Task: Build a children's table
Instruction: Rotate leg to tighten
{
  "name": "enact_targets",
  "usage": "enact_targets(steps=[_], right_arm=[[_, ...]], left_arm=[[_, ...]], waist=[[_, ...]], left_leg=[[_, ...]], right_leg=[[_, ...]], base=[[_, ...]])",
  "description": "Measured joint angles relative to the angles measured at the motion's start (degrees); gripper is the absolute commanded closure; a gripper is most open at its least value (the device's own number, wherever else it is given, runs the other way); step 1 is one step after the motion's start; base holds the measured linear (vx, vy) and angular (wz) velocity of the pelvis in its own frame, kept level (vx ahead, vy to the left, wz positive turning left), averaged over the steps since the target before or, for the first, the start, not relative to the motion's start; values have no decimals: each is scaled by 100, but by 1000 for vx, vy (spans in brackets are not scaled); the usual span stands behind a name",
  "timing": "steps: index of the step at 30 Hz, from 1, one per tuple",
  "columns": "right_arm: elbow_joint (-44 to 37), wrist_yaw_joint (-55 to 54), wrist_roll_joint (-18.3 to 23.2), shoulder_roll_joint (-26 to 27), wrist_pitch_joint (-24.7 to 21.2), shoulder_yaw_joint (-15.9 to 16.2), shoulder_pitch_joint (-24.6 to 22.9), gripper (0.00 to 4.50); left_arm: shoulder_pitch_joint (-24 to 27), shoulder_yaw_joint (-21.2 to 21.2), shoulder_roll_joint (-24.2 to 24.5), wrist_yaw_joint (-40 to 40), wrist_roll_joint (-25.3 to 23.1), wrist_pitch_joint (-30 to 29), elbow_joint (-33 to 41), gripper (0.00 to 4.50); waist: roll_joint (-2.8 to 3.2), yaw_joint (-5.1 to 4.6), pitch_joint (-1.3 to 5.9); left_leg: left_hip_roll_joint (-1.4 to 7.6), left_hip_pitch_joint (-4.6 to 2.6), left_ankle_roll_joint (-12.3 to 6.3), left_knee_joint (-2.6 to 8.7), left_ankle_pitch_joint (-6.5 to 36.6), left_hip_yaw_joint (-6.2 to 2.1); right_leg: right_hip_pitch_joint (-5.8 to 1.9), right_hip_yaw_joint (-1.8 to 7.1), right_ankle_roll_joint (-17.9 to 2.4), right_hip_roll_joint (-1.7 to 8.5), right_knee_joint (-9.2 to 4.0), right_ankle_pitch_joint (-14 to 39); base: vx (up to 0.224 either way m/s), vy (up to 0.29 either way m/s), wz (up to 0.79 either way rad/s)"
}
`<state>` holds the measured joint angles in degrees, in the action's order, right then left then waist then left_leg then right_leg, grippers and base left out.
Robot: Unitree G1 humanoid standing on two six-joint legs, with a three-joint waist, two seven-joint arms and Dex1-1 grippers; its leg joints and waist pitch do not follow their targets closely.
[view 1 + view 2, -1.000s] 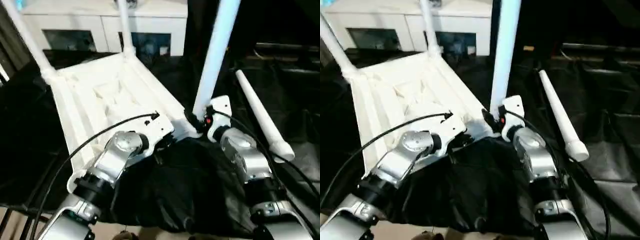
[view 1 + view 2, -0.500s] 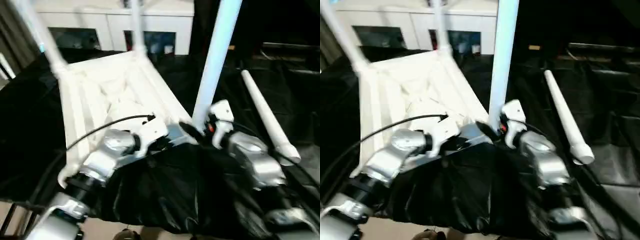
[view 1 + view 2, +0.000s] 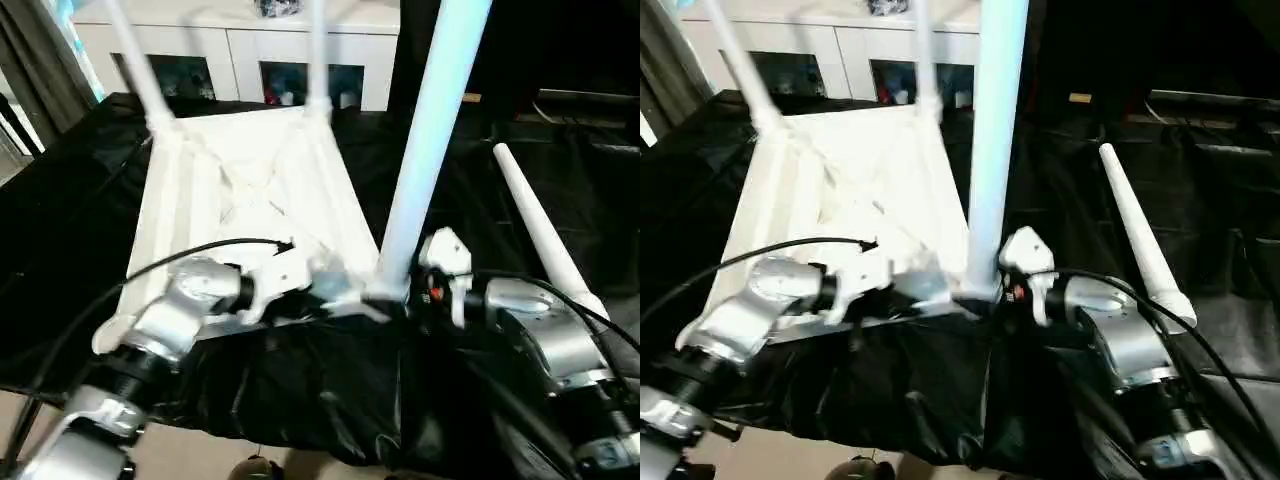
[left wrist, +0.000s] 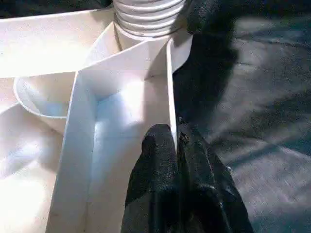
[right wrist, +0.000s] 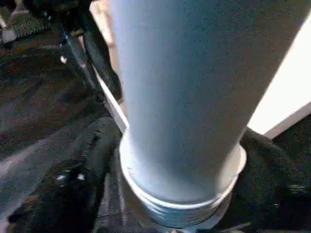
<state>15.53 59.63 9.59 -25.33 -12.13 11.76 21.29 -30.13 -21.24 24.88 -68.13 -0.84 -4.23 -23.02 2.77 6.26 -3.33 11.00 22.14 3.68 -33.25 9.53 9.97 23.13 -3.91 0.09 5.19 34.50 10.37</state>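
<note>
The white tabletop [image 3: 250, 170] lies upside down on black cloth, ribs showing. Two legs [image 3: 135, 55] [image 3: 318, 50] stand in its far corner sockets. A third leg [image 3: 430, 130] stands upright in the near right corner. One loose leg [image 3: 535, 225] lies on the cloth to the right. My left gripper [image 4: 176, 138] is shut on the thin near rim of the tabletop, close to that corner. My right gripper [image 5: 182, 160] is open, with one black finger [image 5: 92, 160] on each side of the upright leg's ribbed base.
A white cabinet [image 3: 250, 40] with glass doors stands behind the work. Black cloth [image 3: 60, 200] covers the surface and hangs over its near edge. A dark curtain [image 3: 35, 60] hangs at the far left. Cables run along both forearms.
The head view has swung, so the whole scene sits differently in the picture. My right wrist has turned around the upright leg's base. My left gripper keeps its hold on the rim.
</note>
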Motion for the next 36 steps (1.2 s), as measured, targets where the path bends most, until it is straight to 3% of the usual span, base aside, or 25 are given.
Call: enact_targets(steps=[6,17,20,26,29,33,36], right_arm=[[0,101,-5,-5,-26,21,0,163],[-92,255,3,-24,-125,96,-20,175],[2,-368,-16,382,-124,-117,-121,175],[641,-3060,-276,1666,-97,-931,57,176],[918,-3949,-370,2041,-63,-1096,255,176],[1159,-4586,-524,2305,156,-1196,375,176],[1237,-4693,-561,2401,316,-1296,377,106]], left_arm=[[0,-12,18,-130,8,115,-52,450],[0,-12,77,-297,11,309,-160,450],[-1,60,-43,35,-21,193,-241,450],[-162,290,-995,1559,-327,-399,-553,450],[-171,290,-1306,2038,-438,-626,-555,450],[-174,289,-1532,2389,-583,-739,-551,450],[-179,284,-1600,2464,-679,-736,-550,450]], waist=[[-2,23,1],[-4,25,3],[-5,-2,4],[2,-207,10],[18,-277,21],[44,-281,38],[45,-281,39]], left_leg=[[2,1,-1,-32,1,0],[3,-3,0,-42,0,-1],[3,-8,1,-44,-1,-1],[0,-19,3,-48,-1,-2],[0,-20,3,-42,-1,-5],[-2,-19,3,-37,-1,-6],[-4,-16,3,-38,-1,-6]], right_leg=[[0,3,-1,3,25,2],[1,4,-1,6,52,2],[0,5,-3,5,56,0],[-1,9,-13,6,55,-8],[-1,7,-12,5,55,-10],[-2,6,-10,5,52,-9],[-3,7,-10,5,46,-8]], base=[[0,0,0],[0,0,0],[0,0,0],[0,0,0],[0,0,0],[0,0,0],[0,0,0]])
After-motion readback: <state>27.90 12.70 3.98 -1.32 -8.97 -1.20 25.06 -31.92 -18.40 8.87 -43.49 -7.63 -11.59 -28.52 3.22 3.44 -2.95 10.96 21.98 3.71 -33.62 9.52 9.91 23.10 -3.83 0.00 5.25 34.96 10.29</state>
